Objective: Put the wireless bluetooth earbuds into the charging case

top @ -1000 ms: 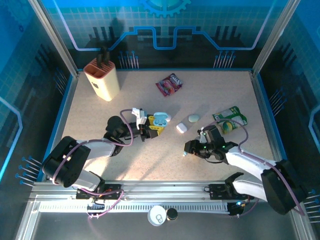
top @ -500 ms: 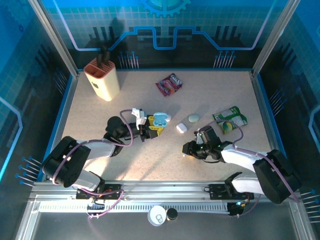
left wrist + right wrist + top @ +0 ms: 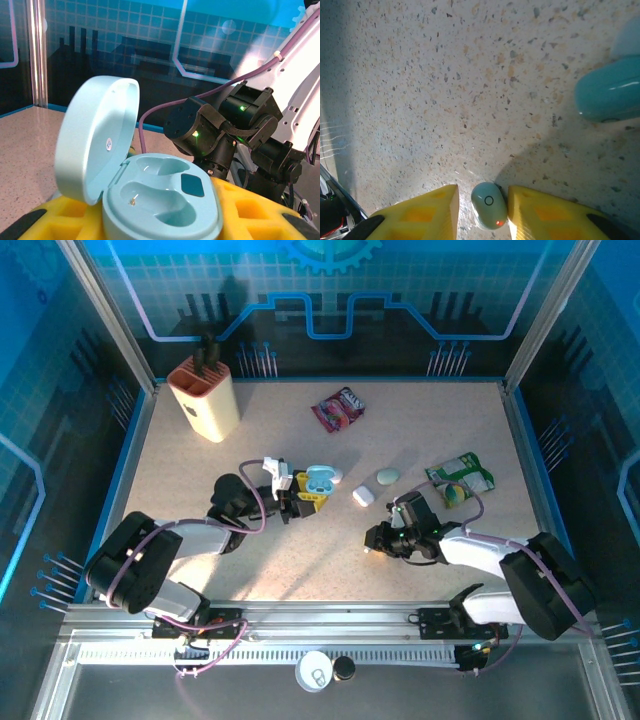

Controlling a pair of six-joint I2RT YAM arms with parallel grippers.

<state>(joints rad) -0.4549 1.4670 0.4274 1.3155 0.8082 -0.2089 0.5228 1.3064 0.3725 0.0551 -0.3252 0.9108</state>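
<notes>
The pale teal pebble-shaped plastic charging case is smooth and satin, the tiny pale teal plastic earbud glossy, the yellow pads of the right end effector matt and foam-like, and the speckled stone-look counter matt and finely grained.

Pale teal earbud w/ red LED flat on tabletop; charging case open, lid up, wells empty
</notes>
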